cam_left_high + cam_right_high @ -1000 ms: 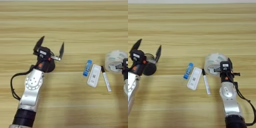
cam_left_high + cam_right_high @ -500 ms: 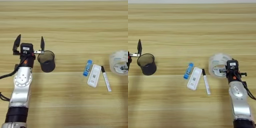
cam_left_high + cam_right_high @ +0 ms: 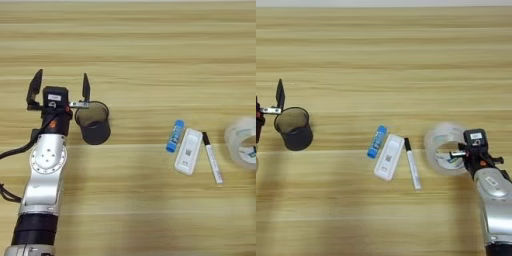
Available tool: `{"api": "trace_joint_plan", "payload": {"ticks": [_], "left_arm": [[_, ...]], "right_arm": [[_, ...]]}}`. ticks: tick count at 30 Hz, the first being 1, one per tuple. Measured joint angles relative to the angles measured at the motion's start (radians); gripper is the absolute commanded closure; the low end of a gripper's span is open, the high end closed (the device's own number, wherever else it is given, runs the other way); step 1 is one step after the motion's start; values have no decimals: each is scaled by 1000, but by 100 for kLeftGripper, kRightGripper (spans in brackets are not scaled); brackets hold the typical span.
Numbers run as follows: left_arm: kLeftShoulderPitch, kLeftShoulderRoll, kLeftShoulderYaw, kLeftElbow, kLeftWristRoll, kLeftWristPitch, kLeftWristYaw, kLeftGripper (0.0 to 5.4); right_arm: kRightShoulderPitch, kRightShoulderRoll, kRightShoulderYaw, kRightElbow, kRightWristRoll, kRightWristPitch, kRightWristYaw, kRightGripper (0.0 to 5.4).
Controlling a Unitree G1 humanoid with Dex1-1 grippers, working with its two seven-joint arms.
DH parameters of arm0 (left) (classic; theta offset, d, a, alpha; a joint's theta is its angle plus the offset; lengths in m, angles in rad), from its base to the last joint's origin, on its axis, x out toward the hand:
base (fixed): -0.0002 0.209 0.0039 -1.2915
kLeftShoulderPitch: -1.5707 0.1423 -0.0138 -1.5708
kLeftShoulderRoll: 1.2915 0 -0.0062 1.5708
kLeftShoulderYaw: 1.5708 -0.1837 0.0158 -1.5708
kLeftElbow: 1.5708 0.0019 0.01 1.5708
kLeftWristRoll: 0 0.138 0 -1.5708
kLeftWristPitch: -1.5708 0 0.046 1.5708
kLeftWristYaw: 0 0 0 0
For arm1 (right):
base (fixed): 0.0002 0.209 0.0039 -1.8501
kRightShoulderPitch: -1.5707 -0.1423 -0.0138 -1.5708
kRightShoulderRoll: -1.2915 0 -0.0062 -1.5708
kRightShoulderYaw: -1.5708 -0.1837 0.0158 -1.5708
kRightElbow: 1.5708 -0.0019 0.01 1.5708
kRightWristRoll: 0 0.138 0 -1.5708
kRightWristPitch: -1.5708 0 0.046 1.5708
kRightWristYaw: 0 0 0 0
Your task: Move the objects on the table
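The black mesh cup (image 3: 93, 123) stands upright on the table (image 3: 130, 45) at the left. My left gripper (image 3: 61, 86) is open just left of and behind it, its right finger (image 3: 86, 86) close to the cup's rim. The clear tape roll (image 3: 445, 147) lies at the right. My right gripper (image 3: 460, 152) is at its near-right wall with a finger inside the core, shut on the roll. Between cup and roll lie a blue stick (image 3: 175, 136), a white flat device (image 3: 188, 151) and a marker (image 3: 212, 157), side by side.
The left arm's silver forearm (image 3: 45, 175) runs from the near left edge up to the gripper. The right arm's silver wrist (image 3: 493, 195) rises from the near right corner. Bare wood lies across the far half of the table.
My left gripper has moved left off the mesh cup, which now stands uncovered beside it. The tape roll has slid right and nearer with my right gripper.
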Motion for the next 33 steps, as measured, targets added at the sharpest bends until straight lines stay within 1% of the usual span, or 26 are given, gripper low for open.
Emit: {"api": "trace_joint_plan", "payload": {"ticks": [3,8,11,15,17,18,26,29,33], "left_arm": [[-1,-1,-2,1,1,0,3,0],[-1,-2,-9,3,1,1,6,0],[-1,-2,-9,3,1,1,8,0],[-1,-2,-9,3,1,1,10,0],[-1,-2,-9,3,1,1,11,0],[-1,-2,-9,3,1,1,11,0],[-1,-2,-10,4,1,1,11,0],[-1,-2,-10,7,1,1,11,0],[-1,-2,-13,8,2,1,12,0]], "right_arm": [[-22,-21,-1,48,1,11,20,437],[-76,-23,3,148,1,6,38,437],[-100,-23,7,179,0,-2,38,437],[-134,-24,20,232,-1,-34,40,437],[-141,-23,24,244,-1,-41,41,437],[-148,-23,27,251,-1,-42,41,408],[-156,-21,54,295,-6,-41,39,310],[-156,-22,57,306,-6,-38,40,281],[-156,-25,59,304,-3,-28,58,219]]}}
